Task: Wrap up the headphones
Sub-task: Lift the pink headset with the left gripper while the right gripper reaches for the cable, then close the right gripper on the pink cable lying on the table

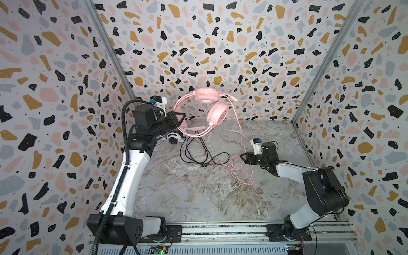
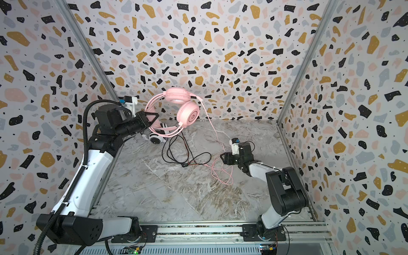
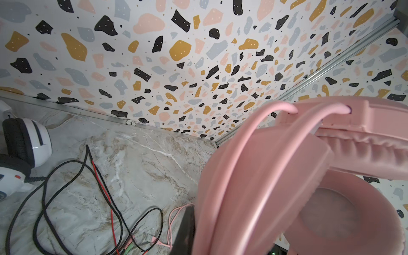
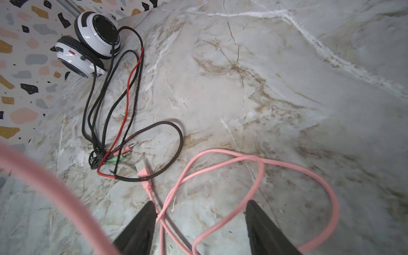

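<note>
My left gripper [image 1: 180, 118] is shut on the headband of the pink headphones [image 1: 217, 113], holding them in the air near the back wall. In the left wrist view the pink headband [image 3: 254, 176] fills much of the right half and hides all but one dark finger [image 3: 187, 225]. The thin pink cable [image 1: 237, 123] hangs from an earcup down to loose loops [image 4: 254, 167] on the table. My right gripper [image 4: 201, 202] is open, low over those loops, with strands lying between its fingers. The white headphones [image 1: 174, 138] with black stripes lie on the table under my left arm.
The white headset's black cable [image 4: 132, 99], with a red strand, sprawls in loops mid-table and ends in pink and green plugs [image 4: 123, 152] next to the pink cable's plug [image 4: 144, 174]. Patterned walls [image 1: 220, 44] close three sides. A metal rail [image 1: 220, 231] runs along the front.
</note>
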Available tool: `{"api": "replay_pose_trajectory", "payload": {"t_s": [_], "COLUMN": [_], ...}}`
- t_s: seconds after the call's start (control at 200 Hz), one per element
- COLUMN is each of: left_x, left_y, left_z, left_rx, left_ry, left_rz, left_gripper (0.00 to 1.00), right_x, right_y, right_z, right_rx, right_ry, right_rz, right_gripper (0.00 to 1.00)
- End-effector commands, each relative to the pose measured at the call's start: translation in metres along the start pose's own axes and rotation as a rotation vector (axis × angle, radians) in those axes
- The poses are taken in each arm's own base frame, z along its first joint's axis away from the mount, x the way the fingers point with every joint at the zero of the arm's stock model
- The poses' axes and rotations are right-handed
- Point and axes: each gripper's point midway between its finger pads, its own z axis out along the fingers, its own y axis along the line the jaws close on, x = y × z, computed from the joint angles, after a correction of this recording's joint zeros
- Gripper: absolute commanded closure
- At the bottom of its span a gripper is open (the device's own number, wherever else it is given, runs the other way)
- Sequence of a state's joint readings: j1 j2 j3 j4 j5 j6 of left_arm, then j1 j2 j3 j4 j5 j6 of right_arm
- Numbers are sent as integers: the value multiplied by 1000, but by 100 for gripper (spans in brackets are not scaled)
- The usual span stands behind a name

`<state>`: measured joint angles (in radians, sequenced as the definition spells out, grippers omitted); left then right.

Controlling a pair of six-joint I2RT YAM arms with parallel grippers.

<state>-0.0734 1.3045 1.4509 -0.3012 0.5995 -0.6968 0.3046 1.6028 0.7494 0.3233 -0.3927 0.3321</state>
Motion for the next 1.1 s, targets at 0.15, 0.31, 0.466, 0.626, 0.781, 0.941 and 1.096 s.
{"api": "replay_pose_trajectory", "payload": {"t_s": [0.15, 0.31, 0.466, 0.626, 0.781, 0.941, 1.096], "left_x": [-19, -16, -26, -44, -46, -47, -47], "left_y": [-39, -26, -10, -9, -12, -10, -11], "left_z": [-20, -21, -33, -44, -39, -43, -43], "left_rx": [109, 60, 16, -13, 16, -5, -3], "left_ry": [-72, -85, -166, -249, -237, -256, -244], "left_rz": [67, 65, 40, 50, 25, 38, 45], "left_gripper": [100, 100, 100, 100, 100, 100, 100], "right_x": [-11, 9, 23, 19, 12, 7, 6], "right_y": [21, 2, -23, -29, -15, 0, 4], "right_z": [8, 4, -7, -16, -14, -12, -10], "right_rx": [-38, 53, 108, 132, 61, -28, -58], "right_ry": [-15, 32, 55, 47, 29, 6, 0], "right_rz": [-22, -59, -49, -62, -45, -14, 5], "right_gripper": [79, 88, 88, 82, 76, 65, 65]}}
